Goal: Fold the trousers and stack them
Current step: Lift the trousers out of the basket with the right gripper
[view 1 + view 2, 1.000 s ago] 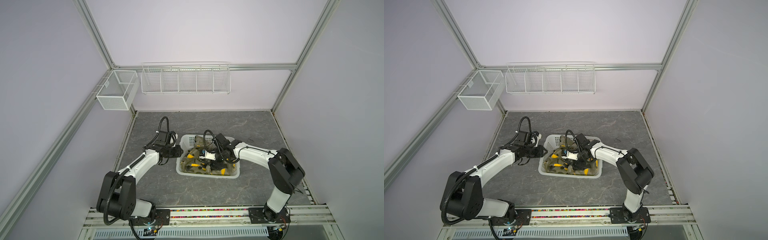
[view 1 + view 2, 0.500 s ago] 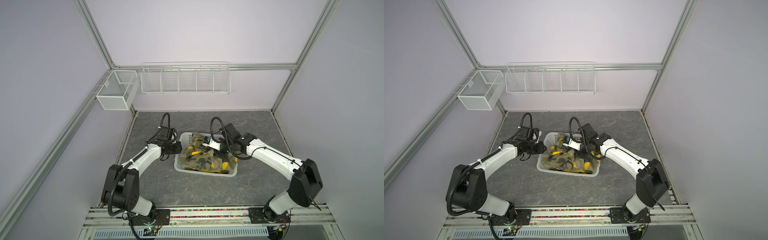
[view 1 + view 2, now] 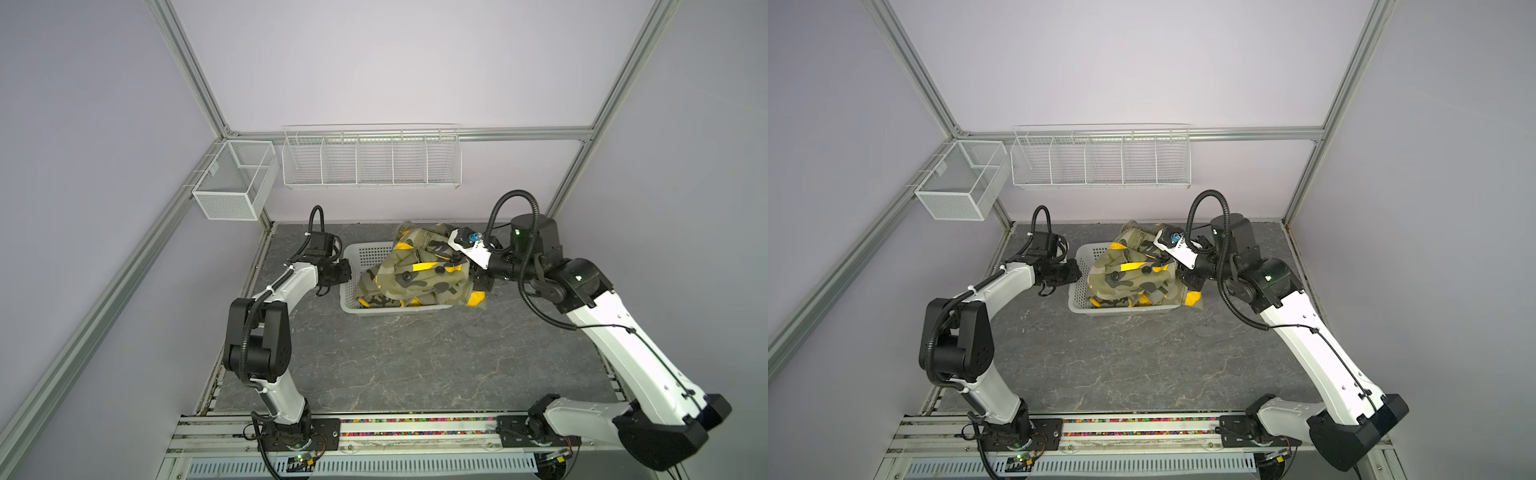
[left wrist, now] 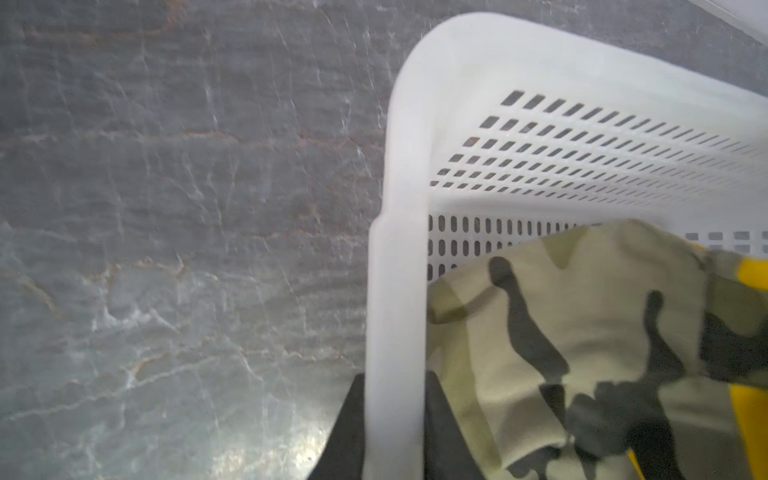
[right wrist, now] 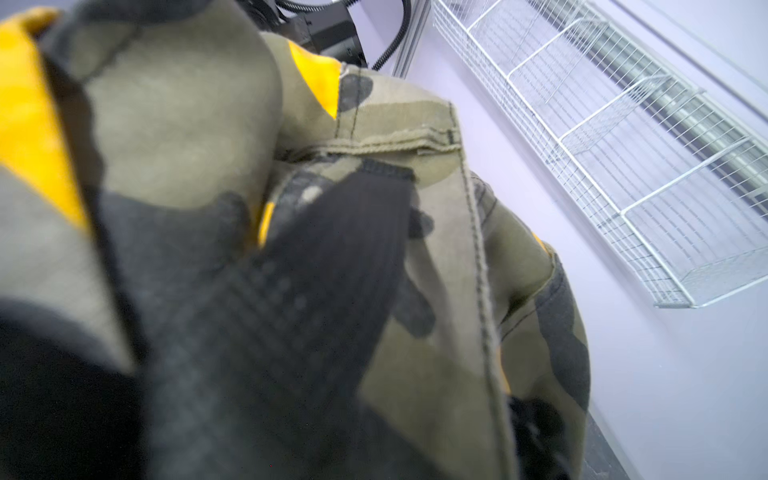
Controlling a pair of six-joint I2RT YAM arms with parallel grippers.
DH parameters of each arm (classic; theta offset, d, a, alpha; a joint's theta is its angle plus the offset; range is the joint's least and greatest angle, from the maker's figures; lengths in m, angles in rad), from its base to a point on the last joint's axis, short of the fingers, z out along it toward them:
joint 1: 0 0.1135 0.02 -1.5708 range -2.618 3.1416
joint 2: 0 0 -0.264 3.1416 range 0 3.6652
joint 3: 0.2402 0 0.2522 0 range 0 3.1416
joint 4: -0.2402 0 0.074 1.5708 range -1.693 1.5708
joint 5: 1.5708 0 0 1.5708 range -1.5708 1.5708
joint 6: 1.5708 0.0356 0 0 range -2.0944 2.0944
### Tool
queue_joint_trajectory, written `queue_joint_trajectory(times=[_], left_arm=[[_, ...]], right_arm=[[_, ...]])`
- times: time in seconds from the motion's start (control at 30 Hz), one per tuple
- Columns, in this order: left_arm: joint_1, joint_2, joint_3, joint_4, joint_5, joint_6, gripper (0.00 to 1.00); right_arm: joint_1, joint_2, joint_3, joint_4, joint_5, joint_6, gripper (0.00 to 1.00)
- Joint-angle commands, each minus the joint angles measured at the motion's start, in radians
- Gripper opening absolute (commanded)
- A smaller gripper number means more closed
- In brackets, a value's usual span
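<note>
While camouflage cargo trousers (image 3: 415, 276) spill over the white lattice basket (image 3: 371, 254), left gripper (image 3: 348, 273) clamped narrowly on its rim, right gripper (image 3: 473, 275) pinching cloth, wire rack (image 3: 372, 160) beyond

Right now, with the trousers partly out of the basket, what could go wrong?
1. The olive camouflage cloth trousers lie partly inside the white plastic lattice basket; if the right hand pulls up, a fold may catch and drag it.
2. The left hand pinches only the basket's rim and might slip.
3. The right hand grips one bunched part; the cloth could slide out.
</note>
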Motion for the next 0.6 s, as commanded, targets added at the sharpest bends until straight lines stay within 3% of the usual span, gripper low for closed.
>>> queue_joint_trajectory(times=[0.0,0.1,0.33,0.57], left_arm=[[0.028,0.068,0.098,-0.008,-0.048,0.026,0.18],[0.044,0.127,0.170,-0.022,-0.085,0.036,0.17],[0.059,0.235,0.312,-0.051,-0.174,0.050,0.17],[0.065,0.308,0.412,-0.084,-0.294,0.064,0.17]], right_arm=[[0.014,-0.079,0.076,0.033,-0.011,-0.012,0.14],[0.022,-0.127,0.100,0.041,0.074,-0.071,0.13],[0.017,-0.258,0.046,0.147,0.409,-0.274,0.14],[0.015,-0.299,0.059,0.133,0.667,-0.473,0.16]])
